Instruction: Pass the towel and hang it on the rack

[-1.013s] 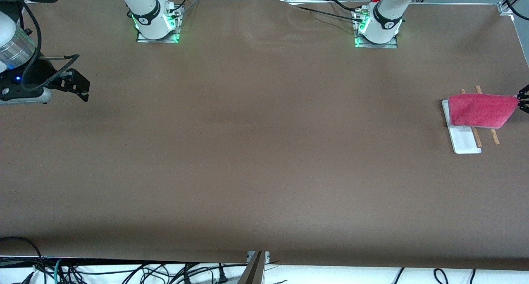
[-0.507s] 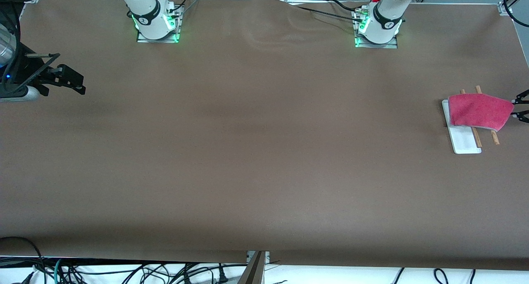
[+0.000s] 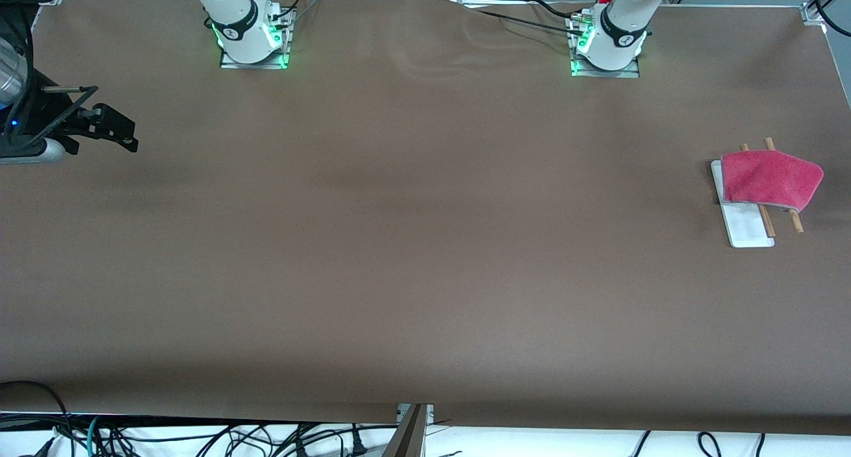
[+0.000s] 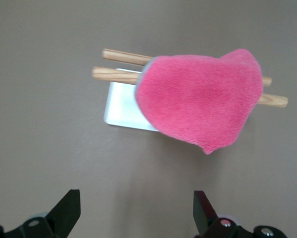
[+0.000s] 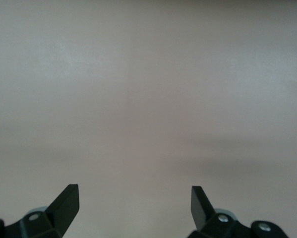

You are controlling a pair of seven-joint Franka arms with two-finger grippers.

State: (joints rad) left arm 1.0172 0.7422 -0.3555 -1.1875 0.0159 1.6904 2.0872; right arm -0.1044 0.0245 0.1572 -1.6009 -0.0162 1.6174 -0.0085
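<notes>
Since the earlier frames, the left gripper [image 4: 136, 210] has let go of the towel [image 3: 770, 179] and drawn off past the edge of the front view, where it no longer shows. The towel corner that it pulled out has dropped, so the cloth sits a little shorter on the rods. The right gripper [image 3: 113, 132] has shifted slightly and now waits over the right arm's end of the table [image 3: 412, 244].

In the left wrist view the left gripper has its fingers spread wide with nothing between them, and it looks down at the towel from some way off. The right gripper is also spread wide and empty, over bare table.

The towel lies draped over the two wooden rods of the rack [image 3: 746, 224], at the left arm's end of the table. It covers part of the white base too.

What could go wrong: the towel hangs unevenly, with one pointed corner past the outer rod. I judge that this hanging weight could slowly drag it off. A gripper passing close could also catch the fuzzy cloth or tip the light rack.

Count: one towel, one rack with two rods, two grippers.
</notes>
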